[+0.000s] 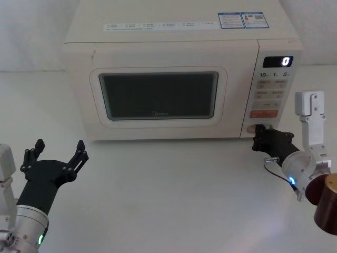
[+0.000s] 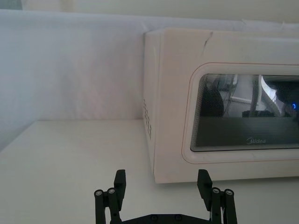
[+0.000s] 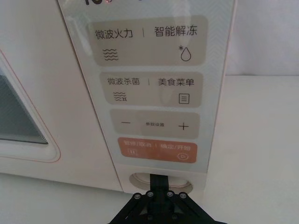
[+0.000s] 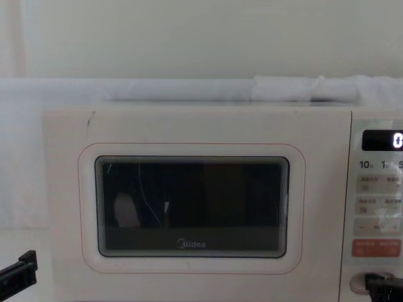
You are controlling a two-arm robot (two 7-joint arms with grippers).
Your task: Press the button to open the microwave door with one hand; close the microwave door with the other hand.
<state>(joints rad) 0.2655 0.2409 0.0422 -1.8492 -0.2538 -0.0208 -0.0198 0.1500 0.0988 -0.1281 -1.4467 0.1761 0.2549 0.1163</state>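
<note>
The cream-white microwave point(image 1: 174, 37) stands at the back of the table, and its door point(image 1: 158, 96) with the dark window is closed flush. My right gripper point(image 1: 258, 138) is shut, its tip touching the wide cream button point(image 3: 136, 180) at the bottom of the control panel. The right wrist view shows the joined fingertips point(image 3: 159, 179) against the button's middle. The chest view shows the same contact at the button point(image 4: 357, 283). My left gripper point(image 1: 58, 153) hovers open over the table, in front of the door's left corner, apart from the microwave; its fingers point(image 2: 119, 181) hold nothing.
An orange-red key point(image 3: 156, 150) sits just above the button, with grey labelled keys higher up and a lit display point(image 1: 277, 61). White table point(image 1: 168, 200) spreads in front of the microwave. A brown cylinder point(image 1: 329, 203) sits at the right edge behind my right arm.
</note>
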